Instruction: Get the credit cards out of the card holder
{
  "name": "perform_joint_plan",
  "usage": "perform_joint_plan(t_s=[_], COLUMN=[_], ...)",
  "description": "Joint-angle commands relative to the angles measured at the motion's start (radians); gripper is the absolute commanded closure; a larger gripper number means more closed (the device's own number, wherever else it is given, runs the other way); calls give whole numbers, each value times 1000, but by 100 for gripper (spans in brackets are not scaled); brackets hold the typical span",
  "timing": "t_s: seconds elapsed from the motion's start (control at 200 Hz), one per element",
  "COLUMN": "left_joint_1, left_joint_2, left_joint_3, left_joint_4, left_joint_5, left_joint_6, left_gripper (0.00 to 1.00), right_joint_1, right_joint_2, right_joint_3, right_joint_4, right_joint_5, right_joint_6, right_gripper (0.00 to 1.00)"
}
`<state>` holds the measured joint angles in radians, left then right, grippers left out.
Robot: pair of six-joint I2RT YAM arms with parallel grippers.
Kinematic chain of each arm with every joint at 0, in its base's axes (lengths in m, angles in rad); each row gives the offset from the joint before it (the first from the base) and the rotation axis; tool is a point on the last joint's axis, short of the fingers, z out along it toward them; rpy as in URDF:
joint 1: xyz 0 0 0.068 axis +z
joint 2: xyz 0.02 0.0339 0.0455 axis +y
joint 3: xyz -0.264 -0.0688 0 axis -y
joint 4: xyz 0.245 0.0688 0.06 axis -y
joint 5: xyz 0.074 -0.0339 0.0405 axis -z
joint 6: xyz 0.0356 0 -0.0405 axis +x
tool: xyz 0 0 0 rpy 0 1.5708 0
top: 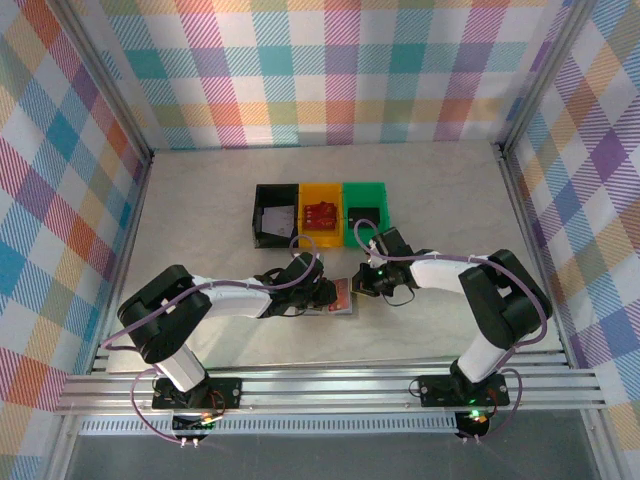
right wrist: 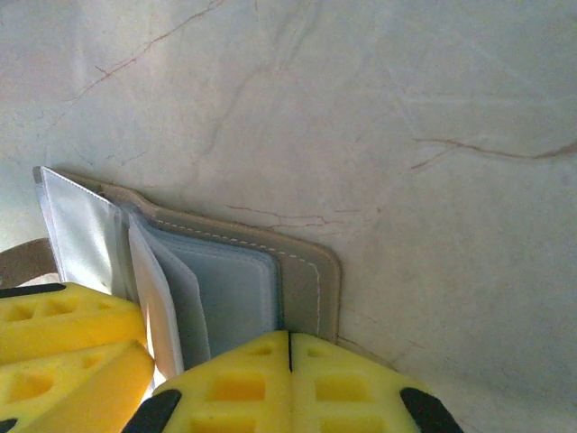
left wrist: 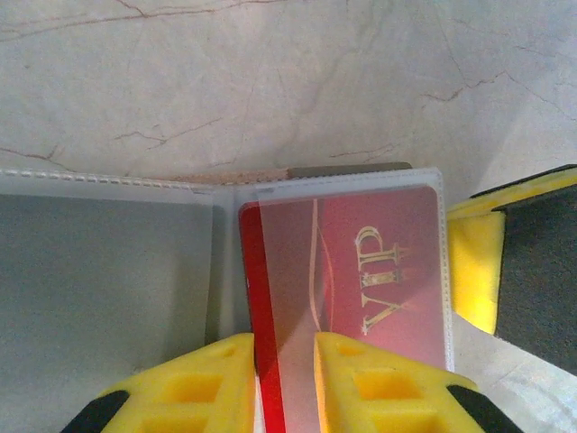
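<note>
The card holder (top: 346,310) lies open on the table between my two grippers. Its grey panel (left wrist: 99,289) and clear sleeves show in the left wrist view. A red credit card (left wrist: 379,271) marked VIP sits in a clear sleeve, and its bare red edge pokes out on the spine side. My left gripper (left wrist: 284,347) stands slightly open, its tips over that edge (top: 322,293). My right gripper (right wrist: 288,343) is shut and presses on the holder's beige cover (right wrist: 306,271) at its outer edge (top: 362,287). The grey-teal card is hidden.
Behind the holder stand three bins in a row: black (top: 275,215), yellow (top: 321,232) with a red thing inside, and green (top: 364,212). Bare marble-look tabletop lies on both sides. Checked walls close the table in.
</note>
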<state>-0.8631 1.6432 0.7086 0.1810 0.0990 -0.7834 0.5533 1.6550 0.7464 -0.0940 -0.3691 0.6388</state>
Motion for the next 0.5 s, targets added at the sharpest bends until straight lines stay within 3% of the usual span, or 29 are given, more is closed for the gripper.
perform_joint_plan(t_s=[0.0, 0.495], left_joint_1=[-11, 5], left_joint_2=[-38, -95], left_joint_3=[-6, -23], left_joint_4=[123, 89], left_joint_5=[85, 74], left_joint_6=[28, 39], left_gripper=[76, 79], right_joint_1=[11, 11], right_joint_2=[31, 28], right_joint_3=[5, 3], right_joint_4=[17, 16], right_joint_5=[-20, -22], right_joint_6=[-4, -4], right_gripper=[100, 100])
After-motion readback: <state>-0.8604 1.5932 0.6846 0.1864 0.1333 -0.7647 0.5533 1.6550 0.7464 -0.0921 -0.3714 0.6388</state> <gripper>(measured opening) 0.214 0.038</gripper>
